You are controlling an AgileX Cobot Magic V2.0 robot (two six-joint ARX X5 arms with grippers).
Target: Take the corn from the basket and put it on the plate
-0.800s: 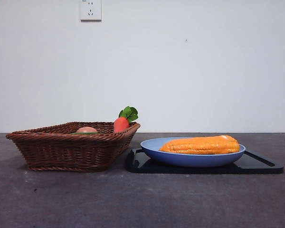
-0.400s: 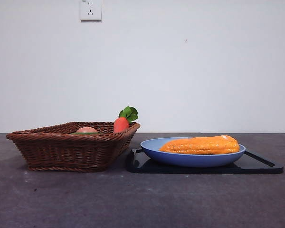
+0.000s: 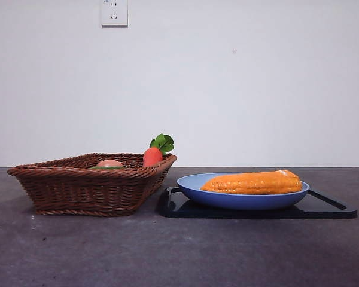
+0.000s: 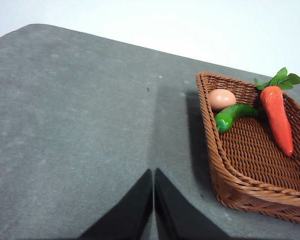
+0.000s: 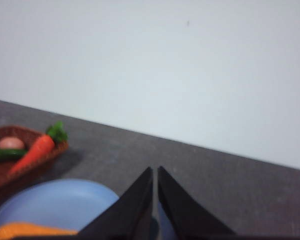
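The orange-yellow corn (image 3: 252, 182) lies lengthwise on the blue plate (image 3: 194, 185), its end also showing in the right wrist view as corn (image 5: 25, 231) on the plate (image 5: 55, 202). The brown wicker basket (image 3: 78, 188) stands left of the plate; in the left wrist view the basket (image 4: 230, 175) holds other toys. My left gripper (image 4: 153, 175) is shut, above bare table beside the basket. My right gripper (image 5: 154, 172) is shut, raised on the plate's near side. Neither gripper appears in the front view.
A red carrot with green leaves (image 4: 280, 115), a green pepper (image 4: 232, 115) and a pinkish egg-like item (image 4: 221, 98) lie in the basket. A flat black tray (image 3: 329, 208) sits under the plate. A white wall with a socket (image 3: 114, 12) stands behind the table.
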